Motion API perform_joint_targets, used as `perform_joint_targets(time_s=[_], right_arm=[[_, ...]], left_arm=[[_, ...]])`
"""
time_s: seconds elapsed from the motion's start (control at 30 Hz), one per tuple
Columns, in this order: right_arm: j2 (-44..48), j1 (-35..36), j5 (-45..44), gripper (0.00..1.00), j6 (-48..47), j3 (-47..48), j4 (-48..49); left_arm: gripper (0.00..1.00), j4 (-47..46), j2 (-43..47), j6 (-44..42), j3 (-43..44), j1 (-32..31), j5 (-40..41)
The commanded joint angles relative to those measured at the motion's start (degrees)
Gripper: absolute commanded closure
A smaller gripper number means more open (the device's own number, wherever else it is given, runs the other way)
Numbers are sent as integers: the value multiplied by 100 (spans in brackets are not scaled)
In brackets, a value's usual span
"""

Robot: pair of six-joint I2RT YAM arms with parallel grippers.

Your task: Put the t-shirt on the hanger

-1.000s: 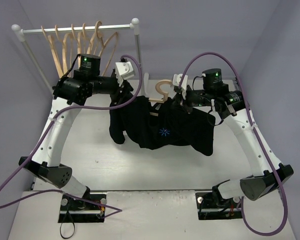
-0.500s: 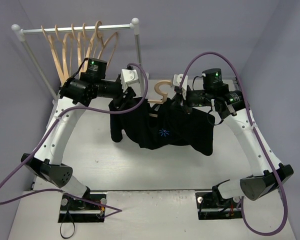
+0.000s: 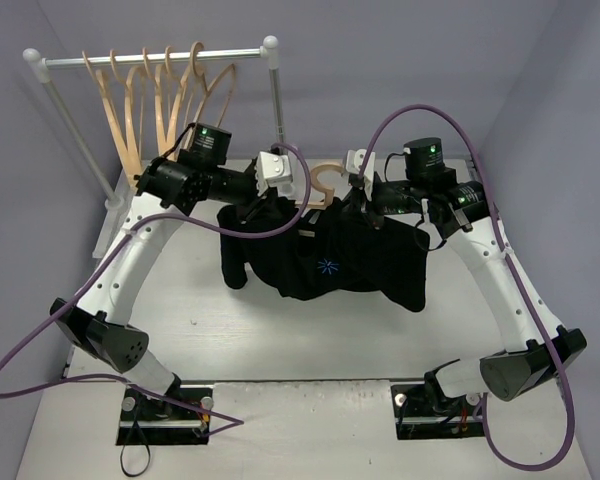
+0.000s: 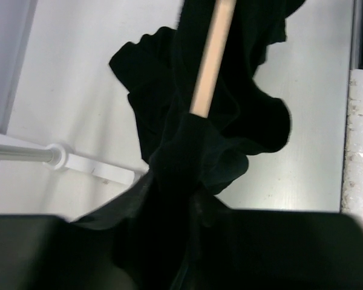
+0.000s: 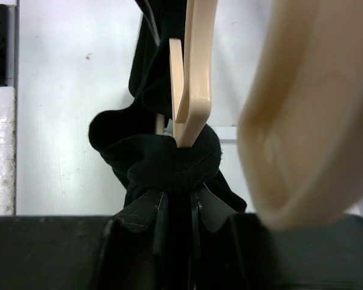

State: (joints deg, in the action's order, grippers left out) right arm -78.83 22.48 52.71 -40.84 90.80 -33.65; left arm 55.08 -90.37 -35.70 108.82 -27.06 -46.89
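Left pincer and right pincer each pinch the t-shirt over the hanger.

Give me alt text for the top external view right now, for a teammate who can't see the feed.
Both arms hold the black t-shirt above the table, left gripper and right gripper pinching its top edge either side of the wooden hanger, whose hook pokes up between them. Spare hangers hang on a rail at back left.

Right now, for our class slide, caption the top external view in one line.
Black t-shirt held up on a wooden hanger, near a rack.
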Motion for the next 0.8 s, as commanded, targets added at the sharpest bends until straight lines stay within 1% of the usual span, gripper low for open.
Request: perform_joint_targets(time_s=[0.0,0.03,0.13,0.2,0.23,0.33,0.37,0.43,0.5,0.53,0.63,0.67,0.7,0.77], right_arm=[[182,-15,381,100,-47,68,464],[173,-15,389,100,-46,61,464],[148,-7,383,100,-29,21,464],[157,-14,295,98,-12,-22,464],[185,-16,220,94,9,-55,464],[285,-24,-199,76,76,-108,473],[303,-38,-469,65,145,-86,473],[342,-59,-1026,52,317,-3,482],[387,-63,-1673,43,543,95,482],[410,-68,-1790,40,617,143,482],[592,-60,-2472,35,827,249,491],[670,-60,-2796,34,883,238,491],[718,-66,-2935,34,934,169,491],[803,-62,-3010,36,1069,-16,497]], left_arm=[[92,-147,143,-255,-14,-113,-266],[100,-147,155,-279,-45,-154,-361],[100,-147,271,-435,-180,-186,-444],[100,-131,322,-439,-247,-177,-381],[100,-129,348,-409,-269,-142,-374],[100,-129,420,-302,-309,-19,-334],[100,-136,451,-255,-330,37,-240],[100,-182,509,-123,-394,134,-101],[100,-385,587,138,-562,271,-38],[100,-449,618,221,-620,312,-22],[100,-792,759,682,-862,394,138],[100,-916,810,850,-930,417,188],[100,-1168,859,995,-1003,421,204],[100,-1484,1001,1400,-1170,421,197]])
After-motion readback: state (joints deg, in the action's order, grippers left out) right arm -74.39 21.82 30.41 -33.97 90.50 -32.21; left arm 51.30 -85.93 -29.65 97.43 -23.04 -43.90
